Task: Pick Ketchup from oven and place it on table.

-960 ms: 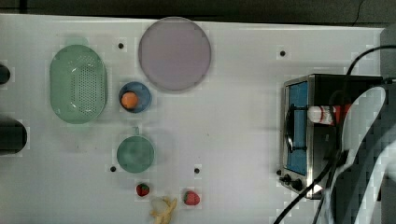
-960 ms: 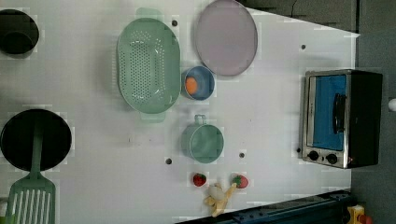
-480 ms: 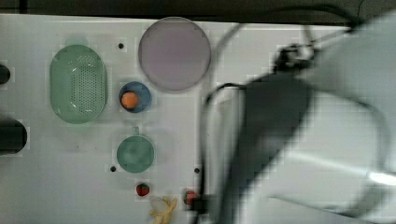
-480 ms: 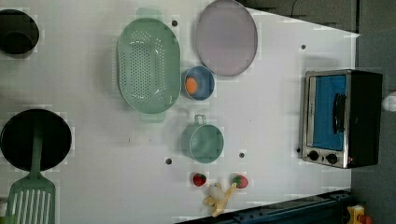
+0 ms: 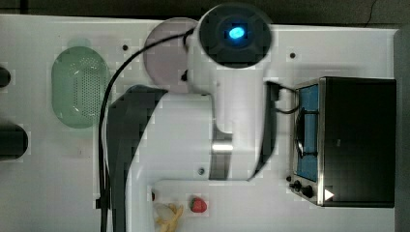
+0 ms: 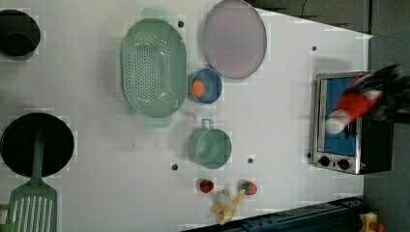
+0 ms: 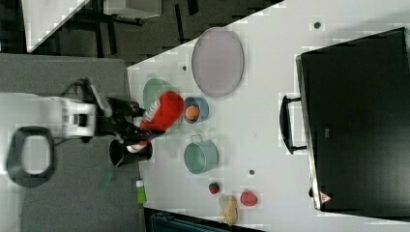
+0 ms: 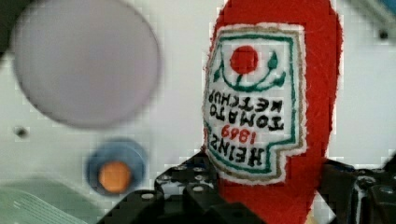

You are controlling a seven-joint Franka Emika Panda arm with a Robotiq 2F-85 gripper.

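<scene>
The ketchup point(image 8: 273, 107) is a red soft-looking bottle with a white stitched label showing a red tomato and the words "Tomato Ketchup" and "Heinz"; in the left view its white cap point(image 6: 333, 126) points toward the worktop point(image 6: 96, 145). The tool point(image 8: 261, 196) pinches it near one end, dark fingers point(image 8: 187, 186) pressed against the red body on both sides. In the left view the ketchup point(image 6: 353, 106) hangs in the air over the oven point(image 6: 345, 123), tilted, in front of its blue glass door. A second ago, in the top view, the ketchup was already held in the air above the oven with only its cap end showing; now it has moved sideways, and the white arm point(image 5: 237, 87) covers the middle of the worktop in the top view.
</scene>
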